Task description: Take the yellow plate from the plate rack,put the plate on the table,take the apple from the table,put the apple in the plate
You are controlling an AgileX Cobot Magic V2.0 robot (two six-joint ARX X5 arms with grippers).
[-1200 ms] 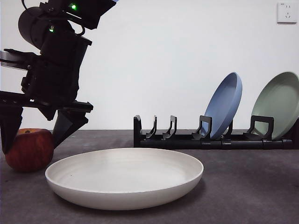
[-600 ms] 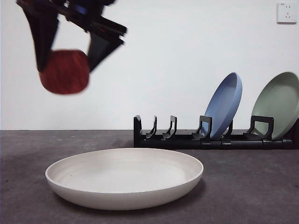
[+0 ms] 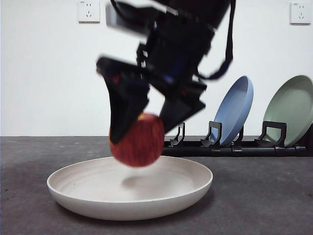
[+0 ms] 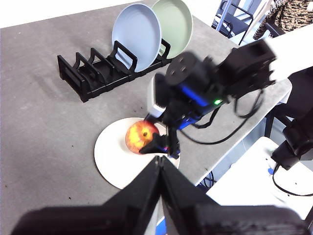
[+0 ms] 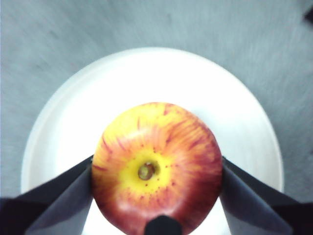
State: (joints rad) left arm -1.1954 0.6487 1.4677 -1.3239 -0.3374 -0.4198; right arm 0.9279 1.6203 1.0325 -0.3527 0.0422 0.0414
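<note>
My right gripper (image 3: 142,122) is shut on the red apple (image 3: 137,140) and holds it just above the middle of the cream yellow plate (image 3: 186,188), which lies flat on the dark grey table (image 3: 264,196). The right wrist view shows the apple (image 5: 156,169) stem up between the two jaws, over the plate (image 5: 146,83). The left wrist view shows the same apple (image 4: 141,136), the plate (image 4: 110,159) and the right gripper (image 4: 159,144) from high up. My left gripper (image 4: 160,164) is shut and empty, raised well above the table. The black plate rack (image 3: 234,144) stands behind.
The rack holds a blue plate (image 3: 236,108) and a pale green plate (image 3: 289,110) upright in its right slots; its left slots are empty. In the left wrist view the rack (image 4: 93,76) sits at the far side and the table edge runs near the plate.
The right gripper has lifted the apple off the table at the left, carried it right and down, and now holds it low over the plate.
</note>
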